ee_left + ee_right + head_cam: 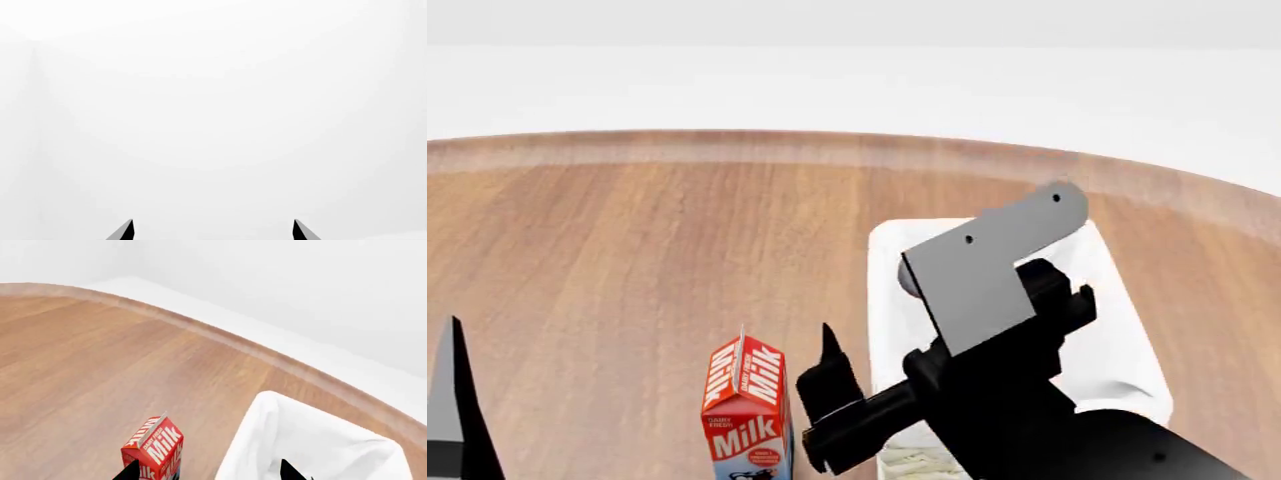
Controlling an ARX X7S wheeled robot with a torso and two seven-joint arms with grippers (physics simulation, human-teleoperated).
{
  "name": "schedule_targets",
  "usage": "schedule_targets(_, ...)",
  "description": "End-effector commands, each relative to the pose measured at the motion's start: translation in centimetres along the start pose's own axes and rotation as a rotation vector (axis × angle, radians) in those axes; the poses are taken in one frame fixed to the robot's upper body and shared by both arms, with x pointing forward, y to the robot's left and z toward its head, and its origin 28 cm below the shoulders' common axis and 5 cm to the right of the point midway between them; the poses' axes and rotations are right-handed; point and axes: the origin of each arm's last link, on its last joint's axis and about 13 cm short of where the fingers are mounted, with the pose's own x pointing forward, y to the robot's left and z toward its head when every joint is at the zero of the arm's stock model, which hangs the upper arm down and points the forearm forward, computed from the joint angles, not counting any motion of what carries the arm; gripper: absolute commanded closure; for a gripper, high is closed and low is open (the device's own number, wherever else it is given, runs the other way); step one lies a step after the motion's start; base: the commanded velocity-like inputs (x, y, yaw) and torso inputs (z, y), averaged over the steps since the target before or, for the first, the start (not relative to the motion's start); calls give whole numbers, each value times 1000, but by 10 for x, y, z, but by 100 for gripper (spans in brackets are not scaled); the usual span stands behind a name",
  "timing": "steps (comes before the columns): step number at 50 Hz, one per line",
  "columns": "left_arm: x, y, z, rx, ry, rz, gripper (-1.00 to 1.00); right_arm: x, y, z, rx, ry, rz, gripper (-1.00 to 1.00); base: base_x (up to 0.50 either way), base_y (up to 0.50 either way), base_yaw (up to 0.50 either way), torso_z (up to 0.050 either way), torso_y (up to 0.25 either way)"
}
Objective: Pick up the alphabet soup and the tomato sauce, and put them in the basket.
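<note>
The alphabet soup and the tomato sauce show in no view. The basket [1121,330] stands on the right of the round wooden table [667,250], its white liner folded over the rim. It also shows in the right wrist view [313,440]. My right gripper [208,472] is open and empty, above the basket's left rim and the gap beside the milk carton. In the head view the right arm covers much of the basket, and one black finger [826,350] of that gripper rises left of it. My left gripper [213,230] is open and empty, facing only blank white.
A red milk carton [745,410] stands upright just left of the basket, close to my right gripper; it also shows in the right wrist view [153,445]. One finger [454,400] of my left gripper shows at the head view's lower left. Bare wood reaches to the table's curved far edge [827,145].
</note>
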Motion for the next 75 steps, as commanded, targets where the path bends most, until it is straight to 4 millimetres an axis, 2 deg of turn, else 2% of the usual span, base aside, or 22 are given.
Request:
schedule_targets(1,-2,1,0,0,1,2,-100,-20,25,-19,-88,43,105,-100,0,0,0,0,0)
schedule_targets(4,-1,0,0,0,1,1,-100,-23,29,-24,-105,56,121,-100,0,0,0,0,0)
schedule_targets(5,-1,0,0,0,1,0,-100,-24,33,-32,-115,61,133,-100,0,0,0,0,0)
schedule_targets(7,0,0,0,0,2,0,-100,-28,35,-27,-123,66,146,-100,0,0,0,0,0)
schedule_targets(14,0,0,0,0,1,-1,-100,-41,55,-41,-162,93,219,-100,0,0,0,0,0)
schedule_targets(22,0,0,2,-1,-2,2,-100,-53,67,-51,-160,129,266,-100,0,0,0,0,0)
schedule_targets(27,0,0,2,1,-3,0,-100,-61,80,-63,-180,145,309,-100,0,0,0,0,0)
schedule_targets(40,0,0,0,1,3,0,-100,-73,95,-72,-169,186,384,-100,0,0,0,0,0)
schedule_targets(51,0,0,-1,0,2,2,-100,-78,100,-87,-176,258,408,-100,0,0,0,0,0)
schedule_targets(61,-1,0,-1,0,3,2,-100,-85,104,-92,-199,298,453,-100,0,0,0,0,0)
schedule_targets(67,-2,0,0,2,3,1,-100,-88,109,-104,-179,393,482,-100,0,0,0,0,0)
schedule_targets(75,-1,0,1,3,1,0,-100,-98,112,-107,-183,429,499,-100,0,0,0,0,0)
